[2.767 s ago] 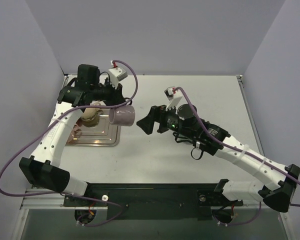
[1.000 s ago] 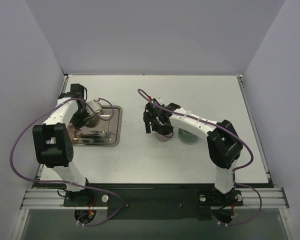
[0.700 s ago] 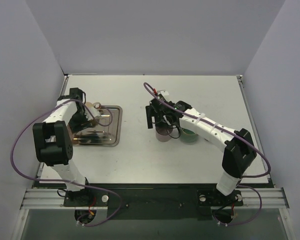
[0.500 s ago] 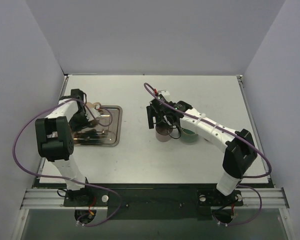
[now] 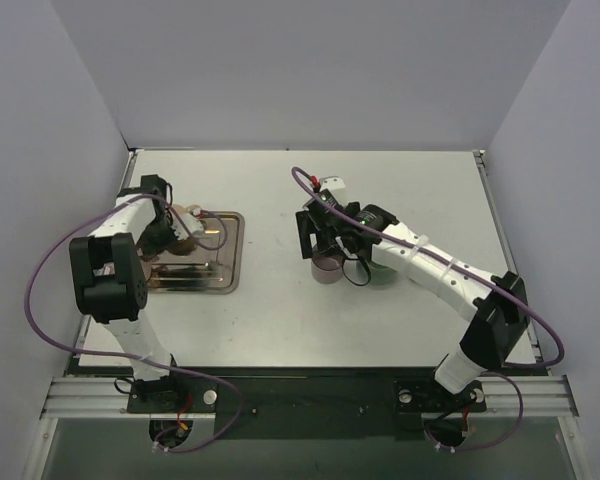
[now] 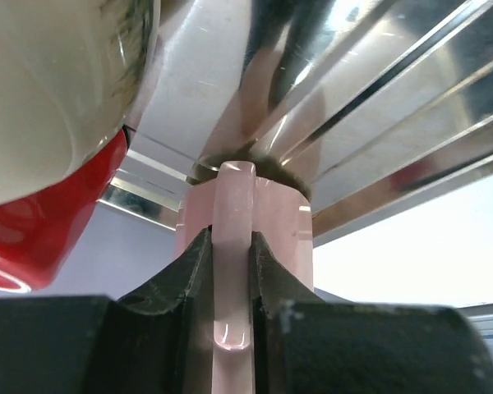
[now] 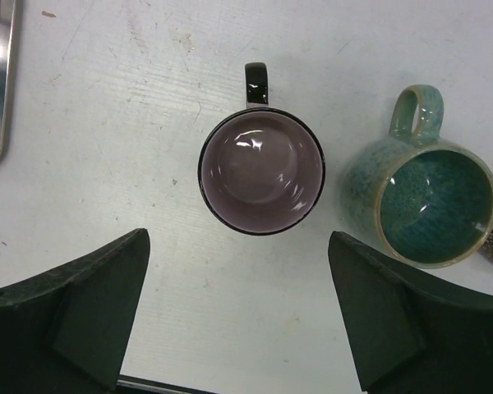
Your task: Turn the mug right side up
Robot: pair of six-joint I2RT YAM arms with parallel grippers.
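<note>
While the purple mug (image 7: 261, 171) stands mouth-up straight beneath my right gripper (image 7: 242, 283), jaws spread wide, handle (image 7: 257, 82) at twelve o'clock, my left gripper (image 6: 230, 250) pinches a pink mug (image 6: 289, 215).

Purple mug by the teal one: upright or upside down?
Upright. The purple mug shows its open, empty inside to the wrist camera looking down on it.

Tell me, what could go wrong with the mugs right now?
Two things might. The right gripper hangs open over the upright purple mug, and the teal mug stands close beside it; coming down off-centre, a finger could knock the teal one. The left gripper pinches only the thin handle of the pink mug at the metal tray, so the mug might swing or slip if lifted, perhaps bumping the cream and red mug nearby.
</note>
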